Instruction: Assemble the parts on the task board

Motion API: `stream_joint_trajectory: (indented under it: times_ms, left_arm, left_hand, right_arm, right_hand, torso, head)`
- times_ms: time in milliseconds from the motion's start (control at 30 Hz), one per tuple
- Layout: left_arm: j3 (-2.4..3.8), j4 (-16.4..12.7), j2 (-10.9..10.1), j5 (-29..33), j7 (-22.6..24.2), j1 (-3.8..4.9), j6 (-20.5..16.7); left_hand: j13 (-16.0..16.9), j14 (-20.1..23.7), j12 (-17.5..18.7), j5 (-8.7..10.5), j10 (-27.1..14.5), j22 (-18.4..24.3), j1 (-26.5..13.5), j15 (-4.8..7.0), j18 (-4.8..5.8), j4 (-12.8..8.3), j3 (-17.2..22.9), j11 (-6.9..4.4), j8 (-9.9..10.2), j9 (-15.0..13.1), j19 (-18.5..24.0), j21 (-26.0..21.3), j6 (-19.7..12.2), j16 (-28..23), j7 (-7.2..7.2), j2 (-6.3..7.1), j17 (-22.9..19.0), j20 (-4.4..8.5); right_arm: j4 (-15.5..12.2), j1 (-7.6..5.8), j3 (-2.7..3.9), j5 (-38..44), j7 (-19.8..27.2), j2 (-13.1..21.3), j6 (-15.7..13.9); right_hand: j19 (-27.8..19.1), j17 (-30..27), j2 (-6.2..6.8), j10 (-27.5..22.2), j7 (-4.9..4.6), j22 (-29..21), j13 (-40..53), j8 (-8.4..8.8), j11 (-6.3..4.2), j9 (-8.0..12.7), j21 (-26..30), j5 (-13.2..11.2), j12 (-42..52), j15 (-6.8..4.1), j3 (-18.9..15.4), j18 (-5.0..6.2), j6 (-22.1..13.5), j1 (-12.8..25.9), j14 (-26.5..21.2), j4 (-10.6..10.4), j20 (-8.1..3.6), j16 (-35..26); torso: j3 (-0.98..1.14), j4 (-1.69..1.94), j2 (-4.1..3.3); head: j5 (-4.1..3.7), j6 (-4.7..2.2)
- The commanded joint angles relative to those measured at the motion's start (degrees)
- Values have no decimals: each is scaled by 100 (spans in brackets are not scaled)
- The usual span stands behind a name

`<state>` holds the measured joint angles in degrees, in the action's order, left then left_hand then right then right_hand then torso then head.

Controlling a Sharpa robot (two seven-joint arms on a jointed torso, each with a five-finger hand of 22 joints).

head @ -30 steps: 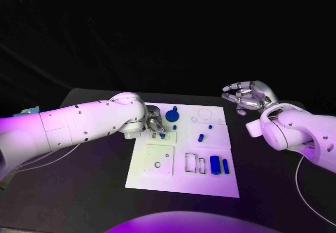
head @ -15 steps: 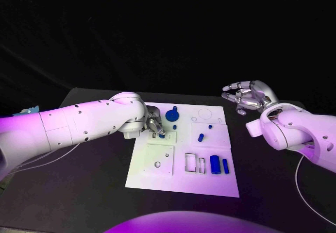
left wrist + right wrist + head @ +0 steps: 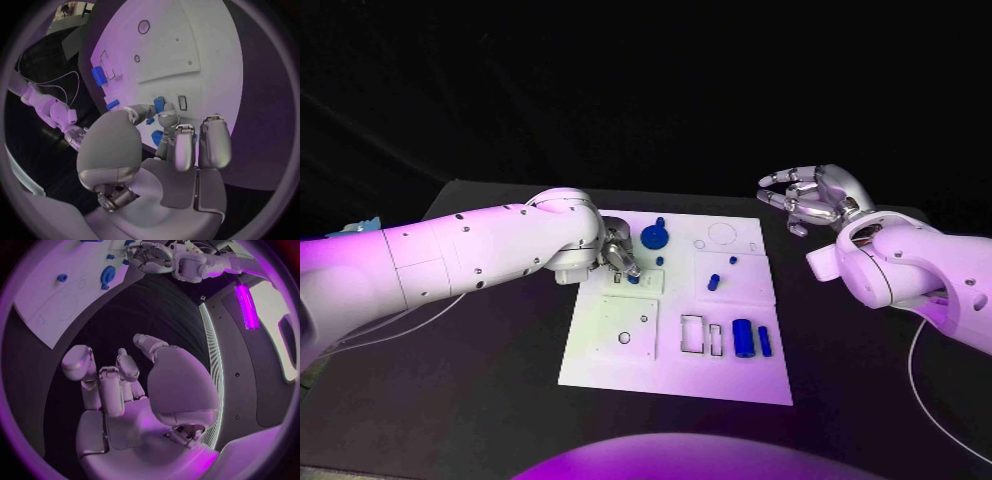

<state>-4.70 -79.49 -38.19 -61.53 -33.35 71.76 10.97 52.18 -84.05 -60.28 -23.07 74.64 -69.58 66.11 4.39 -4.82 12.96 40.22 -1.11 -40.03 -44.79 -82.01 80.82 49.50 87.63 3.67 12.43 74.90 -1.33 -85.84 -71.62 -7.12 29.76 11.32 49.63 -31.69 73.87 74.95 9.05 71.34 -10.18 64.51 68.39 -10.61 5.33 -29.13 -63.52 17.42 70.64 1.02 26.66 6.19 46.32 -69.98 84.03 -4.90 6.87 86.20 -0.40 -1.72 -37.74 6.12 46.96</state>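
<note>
The left hand (image 3: 620, 250) reaches over the far-left part of the white task board (image 3: 678, 375) on the black worktop (image 3: 488, 400), its fingertips (image 3: 160, 106) pinching a small blue part (image 3: 159, 103) just above the board. The right hand (image 3: 808, 198) hovers off the board's far-right corner, fingers curled and holding nothing. Two blue cylinders (image 3: 753, 340) lie side by side near the board's right edge.
</note>
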Motion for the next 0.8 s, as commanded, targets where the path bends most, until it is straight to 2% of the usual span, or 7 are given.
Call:
stream_joint_trajectory:
  times_ms: [33,200,467,800]
  left_arm:
    - [-1,19,28,-22,-30,-3,154]
    - [-1,65,68,22,-57,-3,260]
    - [-2,150,156,97,-102,-3,359]
    - [-2,201,217,151,-102,-3,381]
  left_hand:
    - [0,-497,13,-26,29,-8,53,46,91,-1179,1138,-23,-22,-9,-55,26,85,21,-42,14,1151,5]
    - [-3,-497,13,-59,41,-26,34,48,94,-1165,1134,-24,-25,-17,-61,34,98,22,-45,13,1153,5]
    - [28,-503,-22,-257,120,-58,-102,71,99,-1071,1004,-59,-70,-107,-72,47,171,37,-95,-5,1174,17]
    - [67,-518,-67,-205,199,-54,-242,108,97,-930,692,-108,-109,-223,-69,36,214,71,-162,-81,1227,50]
  right_arm:
    - [-2,3,1,22,46,2,39]
    - [-4,3,1,22,47,4,39]
    - [-5,4,1,21,49,8,41]
    - [0,7,1,10,67,2,23]
  right_hand:
    - [30,549,-15,27,2,-14,-23,-59,-24,-5,27,25,-2,-34,26,57,25,27,352,-8,-28,-24]
    - [30,549,-15,27,2,-14,-23,-59,-24,-5,27,25,-2,-34,26,57,25,27,352,-8,-28,-24]
    - [30,549,-15,27,2,-14,-23,-59,-24,-5,27,25,-2,-34,26,57,25,27,352,-8,-28,-24]
    - [30,549,-15,27,2,-14,-23,-59,-24,-5,27,25,-2,-34,26,57,25,27,352,-8,-28,-24]
  torso:
    - [1,1,-1]
    - [5,-2,-1]
    - [4,-6,-4]
    - [5,5,-1]
  head:
    - [-5,2]
    - [-7,15]
    - [-18,30]
    - [-44,41]
